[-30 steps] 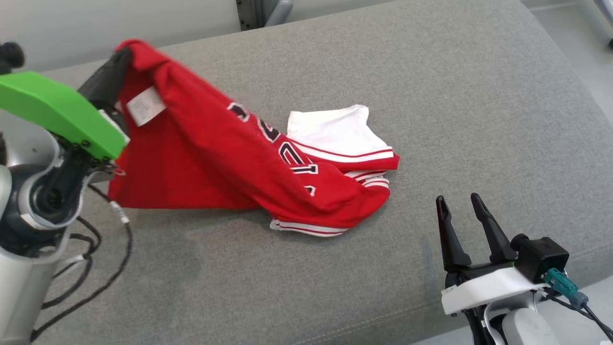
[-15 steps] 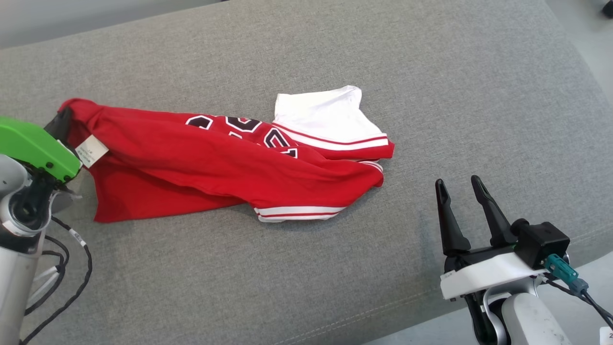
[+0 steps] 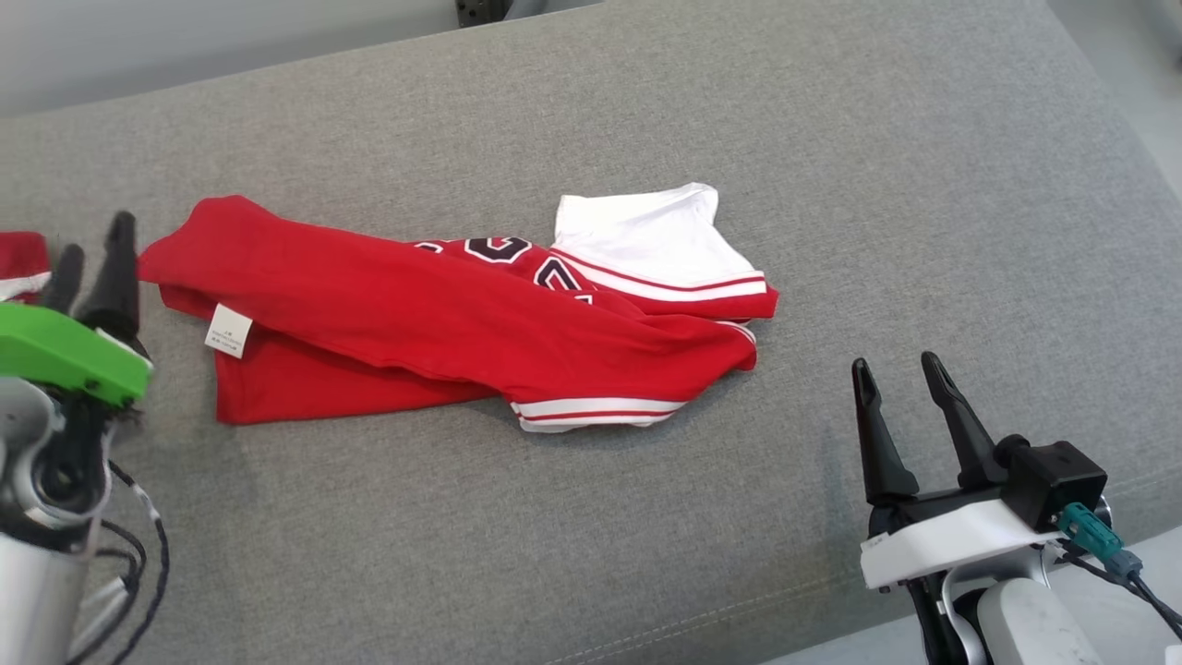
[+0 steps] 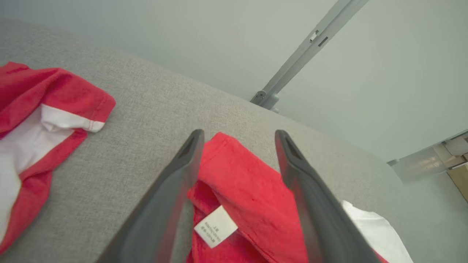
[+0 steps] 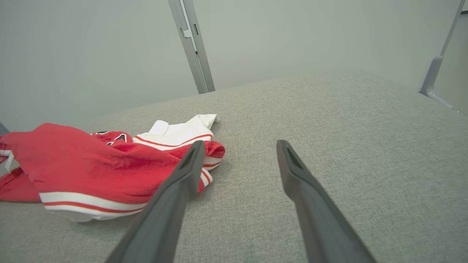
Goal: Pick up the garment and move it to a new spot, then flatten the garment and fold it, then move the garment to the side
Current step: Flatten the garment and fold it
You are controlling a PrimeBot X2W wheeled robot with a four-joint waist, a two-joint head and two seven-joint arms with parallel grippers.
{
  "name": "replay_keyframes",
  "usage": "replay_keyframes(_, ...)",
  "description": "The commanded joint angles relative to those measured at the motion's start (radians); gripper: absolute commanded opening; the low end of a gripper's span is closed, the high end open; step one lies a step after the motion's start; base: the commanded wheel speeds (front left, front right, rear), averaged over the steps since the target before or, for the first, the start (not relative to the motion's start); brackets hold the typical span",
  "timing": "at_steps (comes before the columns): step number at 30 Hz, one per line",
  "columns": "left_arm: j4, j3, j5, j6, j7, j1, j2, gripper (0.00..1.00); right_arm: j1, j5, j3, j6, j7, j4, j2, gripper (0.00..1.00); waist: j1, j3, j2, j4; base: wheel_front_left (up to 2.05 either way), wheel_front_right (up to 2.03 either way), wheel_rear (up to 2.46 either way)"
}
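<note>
The garment point(image 3: 434, 323) is a red jersey with white striped trim, a white panel and a white label point(image 3: 228, 330). It lies crumpled and stretched across the grey cushion point(image 3: 831, 185). My left gripper point(image 3: 90, 263) stands open at the garment's left corner, holding nothing. In the left wrist view that corner point(image 4: 237, 171) lies between and beneath the spread fingers point(image 4: 182, 168), label point(image 4: 215, 226) below. My right gripper point(image 3: 898, 371) is open over bare cushion to the right of the garment, and the right wrist view has the garment point(image 5: 91, 164) left of its gripper point(image 5: 240, 145).
A second red and white cloth point(image 4: 36, 109) lies on the cushion left of my left gripper, at the head view's left edge point(image 3: 18, 263). A metal frame post point(image 5: 192, 44) stands behind the cushion. The cushion's front edge point(image 3: 739, 614) runs near my right arm.
My left gripper lowered the garment's corner to the cushion and opened, letting it go. The garment now lies crumpled on the cushion. The head camera shifted; the right gripper kept its pose.
</note>
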Motion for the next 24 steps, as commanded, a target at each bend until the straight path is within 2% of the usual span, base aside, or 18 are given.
replay_keyframes(1,-0.01,-0.012,0.013,-0.003,-0.008,0.032,-0.003,1.0,0.013,-0.006,-0.007,0.0,-0.003,-0.005,-0.001,1.0,0.0,-0.007,0.0115,0.015,0.0,0.0,0.0)
replay_keyframes(6,-0.017,-0.058,0.032,0.01,-0.025,0.091,-0.053,1.0,0.016,-0.014,-0.012,0.0,-0.003,-0.01,-0.001,1.0,0.0,0.006,0.0115,0.039,0.0,0.0,0.0)
replay_keyframes(11,0.056,-0.072,0.049,0.003,-0.046,0.052,-0.084,1.0,-0.003,-0.028,-0.003,0.0,-0.003,-0.011,-0.001,1.0,0.0,0.025,0.0115,0.044,0.0,0.0,0.0)
replay_keyframes(18,0.185,-0.095,0.096,-0.057,-0.08,-0.043,-0.082,1.0,-0.014,-0.043,-0.006,0.0,-0.003,-0.012,-0.001,1.0,0.0,0.061,0.0115,0.035,0.0,0.0,0.0)
replay_keyframes(24,0.29,-0.135,0.155,-0.081,-0.08,-0.1,-0.056,1.0,-0.012,-0.04,0.003,0.0,-0.003,-0.014,-0.001,1.0,0.0,0.075,0.0115,0.023,0.0,0.0,0.0)
